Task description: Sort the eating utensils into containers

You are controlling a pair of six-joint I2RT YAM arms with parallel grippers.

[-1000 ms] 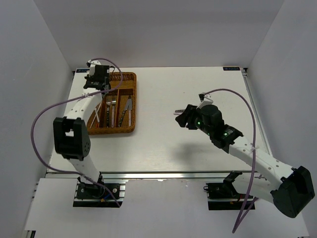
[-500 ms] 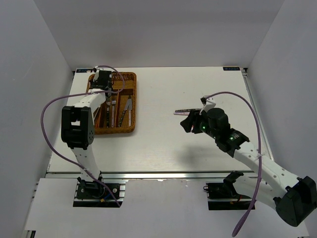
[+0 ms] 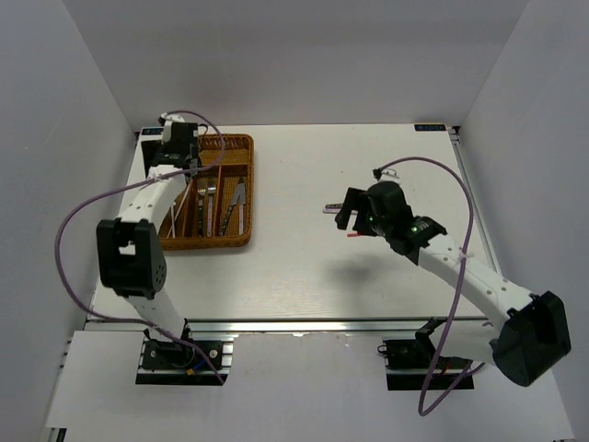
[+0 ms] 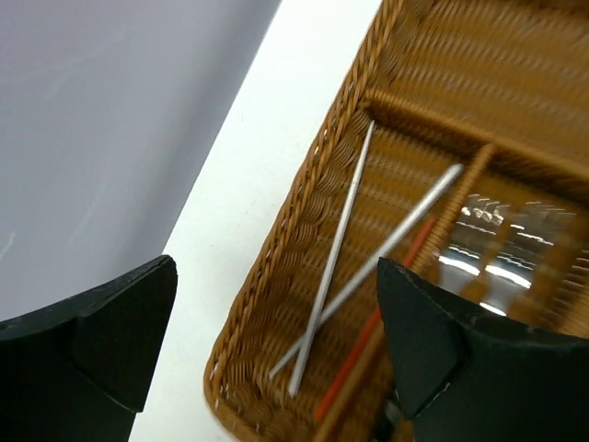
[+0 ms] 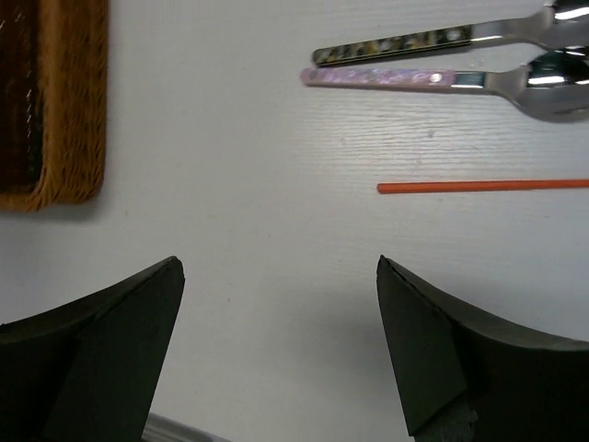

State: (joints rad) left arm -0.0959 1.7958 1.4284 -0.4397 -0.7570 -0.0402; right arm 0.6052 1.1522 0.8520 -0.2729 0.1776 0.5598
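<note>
1. Left pincer [image 4: 276, 295] is released: its black fingers stand wide apart with nothing between them, hovering over the far left corner of the rectangular orange-brown woven wicker tray [image 4: 304, 198].
2. Beneath it, in the tray's outermost long slot, two thin pale chopsticks [image 4: 331, 262] lie crossed over one another. A thin red chopstick [image 4: 370, 327] lies next to them against the divider. All three run roughly lengthwise in the slot.
3. Seen from above, the tray sits at the far left of the white desk [image 3: 304, 276], with its long slots running near to far. Metal cutlery pieces [image 3: 210, 195] lie lengthwise in the other slots, forks and a knife among them.
4. Right pincer [image 5: 278, 276] is also released, its fingers spread and grasping nothing, above bare desk to the right of the tray.
5. Near it on the desk lie a dark mottled-handled silver spoon [image 5: 396, 44] and a pink-handled silver spoon [image 5: 377, 77], parallel and just beside each other. A loose red chopstick [image 5: 479, 186] lies close by.
6. These three have their long axes left to right across the desk. The spoon handles point toward the tray and the bowls point away from it.
</note>
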